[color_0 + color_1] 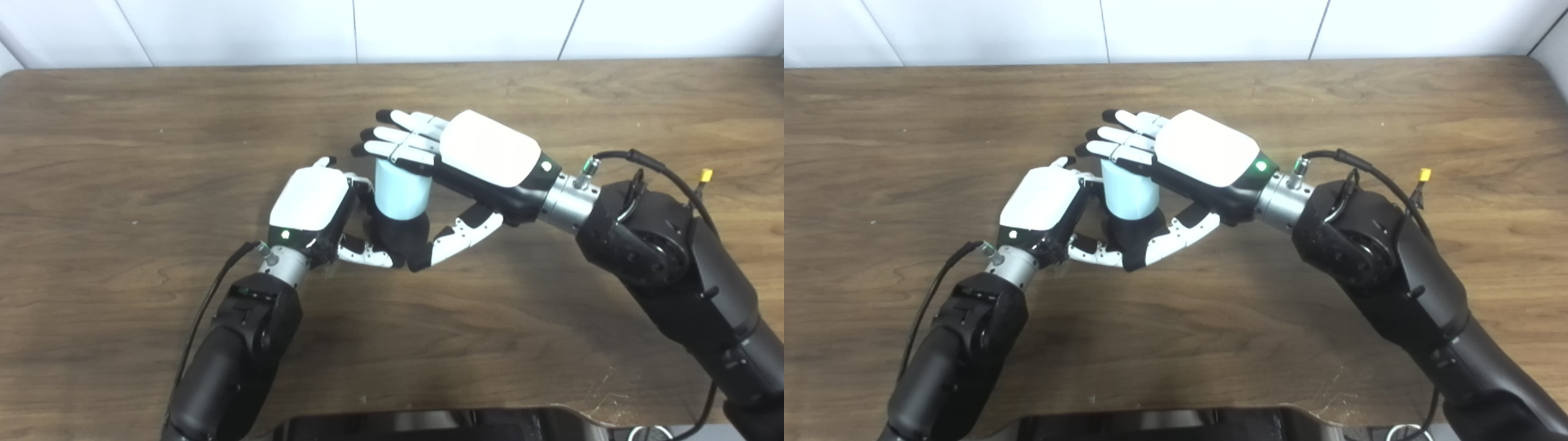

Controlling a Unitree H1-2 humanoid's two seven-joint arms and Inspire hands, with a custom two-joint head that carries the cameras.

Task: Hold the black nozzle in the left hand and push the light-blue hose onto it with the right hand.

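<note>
Above the wooden desk (153, 122), my left hand (312, 202) is clamped around the black nozzle (401, 236), holding it upright. The light-blue hose (399, 191) sits on the nozzle's top. My right hand (484, 153) lies flat over the hose, fingers (398, 135) stretched out, thumb against the nozzle, apparently gripping nothing.

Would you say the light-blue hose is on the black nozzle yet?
On: the light-blue hose stands directly atop the black nozzle, no gap visible.
</note>
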